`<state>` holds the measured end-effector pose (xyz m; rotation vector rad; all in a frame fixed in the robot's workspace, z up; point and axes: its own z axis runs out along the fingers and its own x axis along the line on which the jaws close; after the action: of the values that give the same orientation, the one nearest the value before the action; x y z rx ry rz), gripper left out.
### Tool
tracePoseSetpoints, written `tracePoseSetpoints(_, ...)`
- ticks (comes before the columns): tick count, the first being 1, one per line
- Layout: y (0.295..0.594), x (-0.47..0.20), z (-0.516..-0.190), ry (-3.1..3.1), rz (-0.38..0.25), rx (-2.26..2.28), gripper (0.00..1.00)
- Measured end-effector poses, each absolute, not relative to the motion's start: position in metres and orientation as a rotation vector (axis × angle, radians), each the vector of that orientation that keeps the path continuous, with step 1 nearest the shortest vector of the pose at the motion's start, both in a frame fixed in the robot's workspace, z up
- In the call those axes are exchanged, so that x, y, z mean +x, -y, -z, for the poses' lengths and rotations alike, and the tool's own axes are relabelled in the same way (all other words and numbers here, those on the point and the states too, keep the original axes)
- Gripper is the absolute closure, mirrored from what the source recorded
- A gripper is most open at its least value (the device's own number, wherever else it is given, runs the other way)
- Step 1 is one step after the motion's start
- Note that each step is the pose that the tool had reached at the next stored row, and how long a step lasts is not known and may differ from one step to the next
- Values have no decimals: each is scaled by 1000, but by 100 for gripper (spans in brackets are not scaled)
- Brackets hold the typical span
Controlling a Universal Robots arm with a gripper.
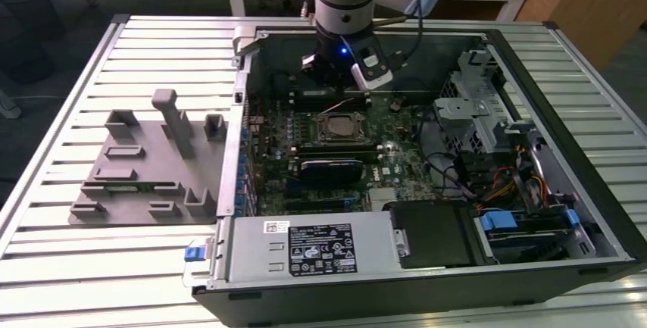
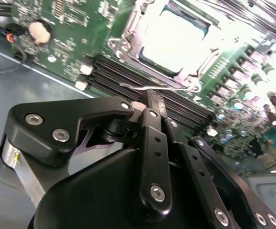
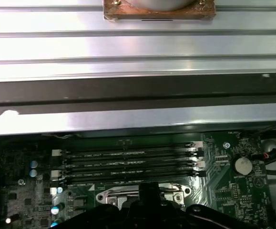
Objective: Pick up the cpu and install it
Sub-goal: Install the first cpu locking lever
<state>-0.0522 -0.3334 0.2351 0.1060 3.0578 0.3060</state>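
The cpu (image 2: pixel 176 40), a small flat square chip with a silvery metal top, lay flat inside the metal-framed socket (image 2: pixel 128 45) at the middle of the green motherboard (image 1: pixel 404 154). The placing step therefore looked done. A thin wire retaining lever (image 2: pixel 166 88) stood raised at a slant by the socket's edge on the side nearest the fingertips. It was not latched, so securing the chip may have been what was left.

The black gripper (image 2: pixel 150 98) hung just above that edge of the socket, its tip close to the lever. Its jaws were drawn together with nothing visible between them, and it was not holding the chip. A row of dark memory slots (image 3: pixel 128 164) lay just beside the socket, towards the far wall of the open black computer case (image 1: pixel 596 214).

The grey plastic holder tray (image 1: pixel 142 161) sat outside the case, to the exterior view's left, on the slatted metal table (image 1: pixel 60 267), well apart from the chip.
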Motion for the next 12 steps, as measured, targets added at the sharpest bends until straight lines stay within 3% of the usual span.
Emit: tracePoseSetpoints(12,333,-43,-235,-3057,-306,107,89)
